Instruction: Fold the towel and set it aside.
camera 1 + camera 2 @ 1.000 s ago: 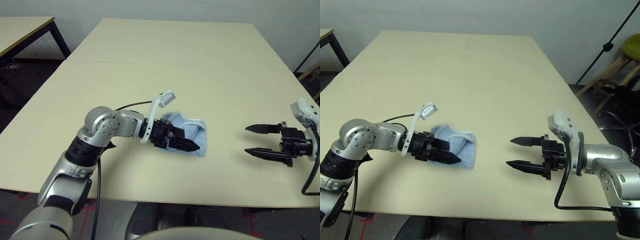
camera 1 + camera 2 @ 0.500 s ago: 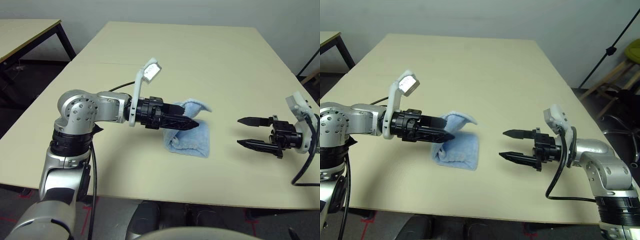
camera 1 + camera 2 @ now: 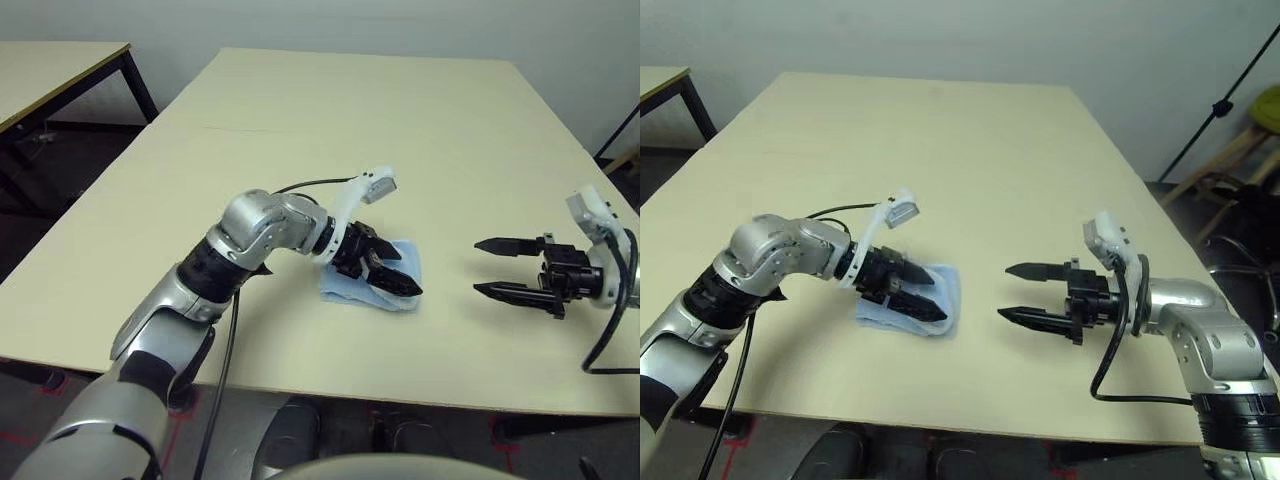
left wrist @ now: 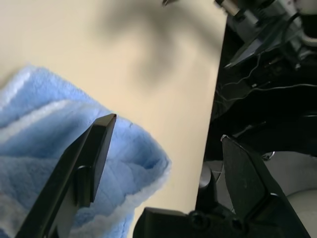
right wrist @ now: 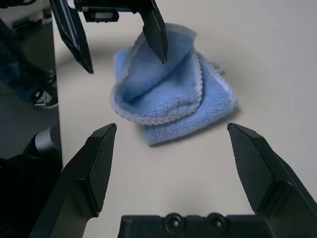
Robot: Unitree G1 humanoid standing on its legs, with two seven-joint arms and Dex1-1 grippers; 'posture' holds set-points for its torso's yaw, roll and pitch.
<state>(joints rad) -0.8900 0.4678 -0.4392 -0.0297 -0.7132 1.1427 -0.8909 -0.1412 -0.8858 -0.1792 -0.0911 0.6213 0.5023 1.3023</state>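
Left gripper [image 3: 398, 268]: fingers apart, over the towel [image 5: 158, 84]. Towel's under and around those fingertips, loosely folded on the table [image 3: 360, 120], an upper flap raised. Right gripper [image 5: 172, 130]: fingers wide apart, pointing at the towel, bare tabletop between.

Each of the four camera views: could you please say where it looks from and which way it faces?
Left and right eye: head, forward-down over the cream table; both share silver forearms, two black grippers.
Left wrist: along its open gripper, at the light-blue terry towel.
Right wrist: along its open gripper, toward towel and left gripper.
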